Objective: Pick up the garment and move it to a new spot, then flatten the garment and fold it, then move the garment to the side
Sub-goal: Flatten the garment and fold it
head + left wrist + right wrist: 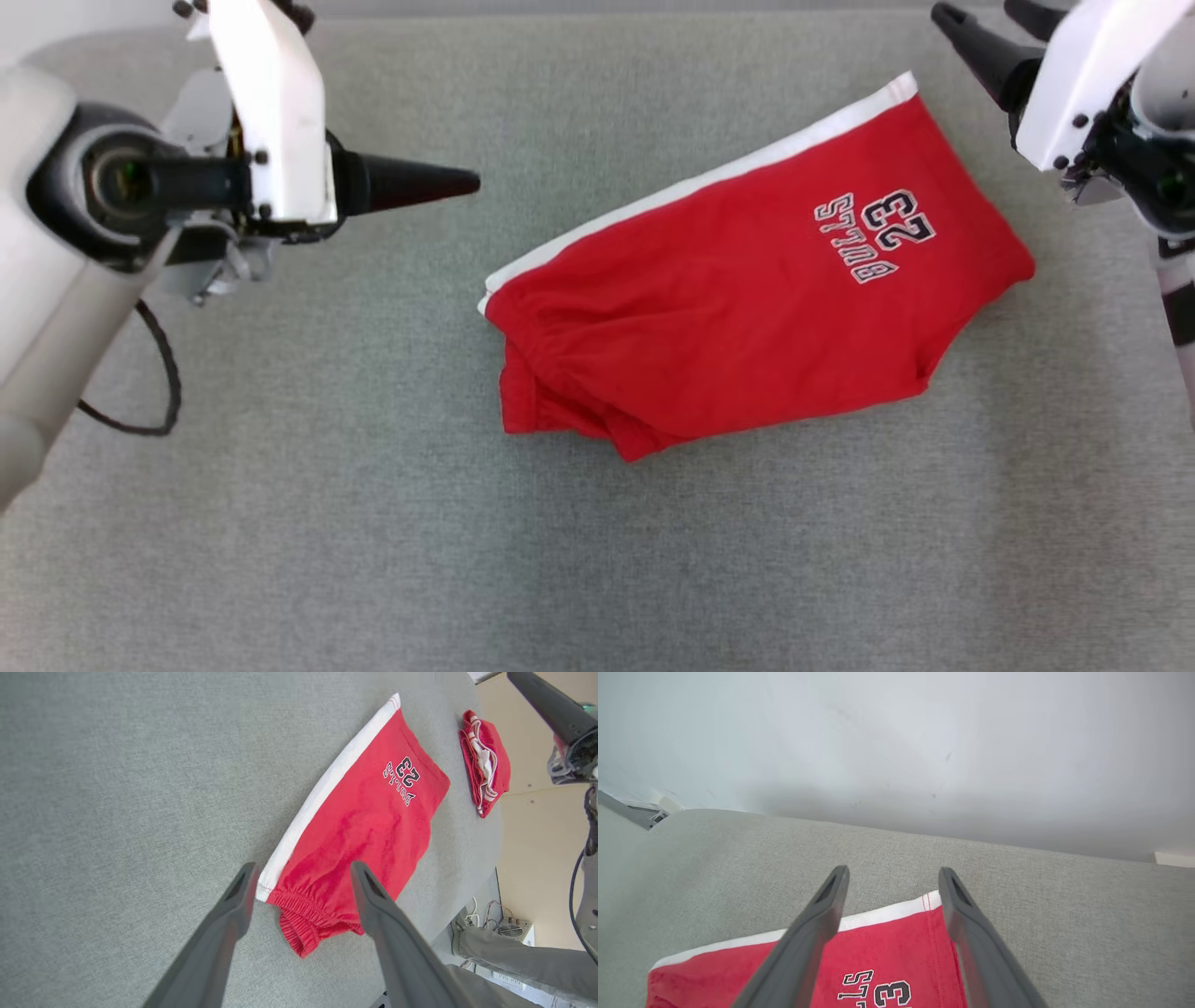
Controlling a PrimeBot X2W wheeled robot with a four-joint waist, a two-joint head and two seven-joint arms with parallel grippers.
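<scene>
Head view: the red jersey shorts with a white side stripe (738, 308) lie folded in half on the grey cloth-covered table (280, 523), right of centre and free of both arms. The bunched waistband and uneven edges suggest the folding isn't done, so flattening and more folding seem left before the move to the side. White-edged dark lettering on the leg reads "BULLS 23", upside down from here. The left gripper (457, 183) hangs at the upper left, pointing toward the elastic waistband but well short of it. The right gripper (980, 13) sits at the upper right, beyond the hem corner.

Left wrist view: the left claw's fingers stand wide apart, empty, framing the gathered waistband from above, probably lined up to take that end. The same "BULLS 23" is readable. A second folded red-and-white garment (486, 765) lies near the table's far edge, likely the spot for finished pieces. A person's grey-trousered leg (518, 952) shows beside the table.

Right wrist view: the right claw is also spread and empty, above the hem corner by the stripe. Only "LS" and "3" show, under a white wall (896, 742).
</scene>
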